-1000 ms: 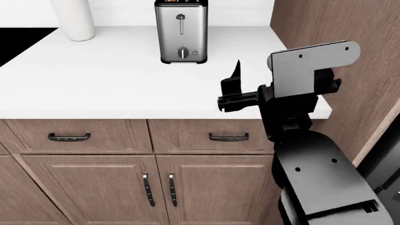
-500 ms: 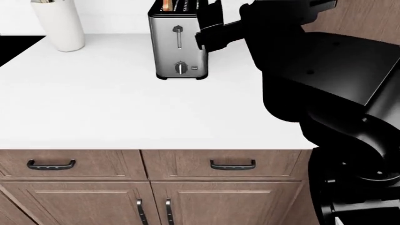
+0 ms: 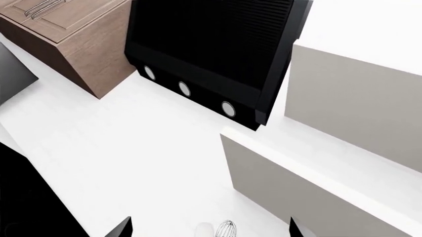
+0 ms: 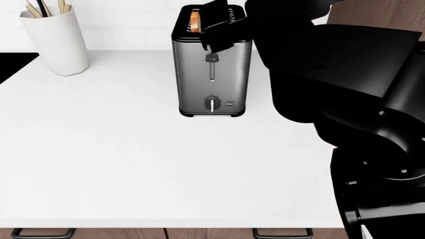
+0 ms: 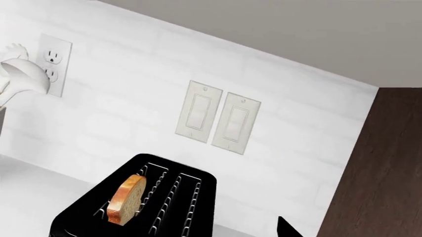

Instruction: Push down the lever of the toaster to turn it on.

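Note:
The toaster (image 4: 229, 74) stands upright at the back of the white counter (image 4: 133, 164), steel front toward me. Its dark lever (image 4: 212, 59) sits at the top of its vertical slot, above the round dial (image 4: 212, 104). A slice of bread (image 5: 127, 197) stands in one slot of the toaster's black top (image 5: 191, 207). My right gripper (image 4: 218, 26) hovers over the front edge of the toaster's top, just above the lever, apparently open and empty. One fingertip (image 5: 287, 229) shows in the right wrist view. My left gripper (image 3: 207, 233) is open and empty, out of the head view.
A white utensil cup (image 4: 56, 45) stands at the back left of the counter. My right arm (image 4: 345, 84) fills the right side. Wall switches (image 5: 221, 118) and an outlet (image 5: 56, 64) are behind the toaster. The left wrist view shows a black range hood (image 3: 211, 54) and a whisk (image 3: 226, 229).
The head view has moved closer, so the toaster looks larger. My right gripper has moved from beside the toaster's top right to over its front edge, above the lever.

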Tool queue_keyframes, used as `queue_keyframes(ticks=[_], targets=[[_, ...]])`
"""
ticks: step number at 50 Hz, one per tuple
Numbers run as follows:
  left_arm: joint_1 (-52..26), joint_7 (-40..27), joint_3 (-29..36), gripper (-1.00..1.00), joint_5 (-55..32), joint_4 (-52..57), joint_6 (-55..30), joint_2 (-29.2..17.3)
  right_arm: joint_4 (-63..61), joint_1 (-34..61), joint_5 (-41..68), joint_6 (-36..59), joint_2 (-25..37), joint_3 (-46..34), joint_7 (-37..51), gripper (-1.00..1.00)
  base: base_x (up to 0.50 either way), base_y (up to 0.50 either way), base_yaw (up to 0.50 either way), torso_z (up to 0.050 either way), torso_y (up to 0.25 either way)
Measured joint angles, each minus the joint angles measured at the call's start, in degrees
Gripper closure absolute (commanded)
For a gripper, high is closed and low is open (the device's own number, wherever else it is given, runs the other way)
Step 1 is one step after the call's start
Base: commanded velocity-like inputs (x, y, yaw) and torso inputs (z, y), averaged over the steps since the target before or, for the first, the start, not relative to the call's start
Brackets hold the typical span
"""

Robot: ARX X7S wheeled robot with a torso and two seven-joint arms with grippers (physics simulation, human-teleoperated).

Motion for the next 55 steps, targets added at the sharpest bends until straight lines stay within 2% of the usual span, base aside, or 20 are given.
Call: queue_keyframes(ticks=[8, 9, 30, 55], targets=[[0.4, 0.0, 0.2, -1.0, 0.0, 0.0, 0.6, -0.1, 0.3, -0.1, 0.3, -0.9, 0.0, -0.6, 0.3, -1.0, 0.0, 0.0, 0.0, 0.0, 0.0], [0.4, 0.0, 0.2, -1.0, 0.0, 0.0, 0.7, -0.1, 0.4, -0.1, 0.3, -1.0, 0.0, -0.7, 0.4, 1.0, 0.0, 0.0, 0.0, 0.0, 0.0], [1.2, -0.5, 0.7, -1.0, 0.3, 0.0, 1.9, -0.6, 2.4, -1.6, 1.1, -5.2, -2.6, 0.0, 1.5, 1.0, 0.0, 0.0, 0.0, 0.0, 0.0], [1.7, -0.9, 1.8, -1.0, 0.9, -0.1, 3.0, -1.2, 2.7, -11.4, 4.5, -10.9, -3.7, -1.3, 1.9, 1.0, 0.0, 0.0, 0.0, 0.0, 0.0]])
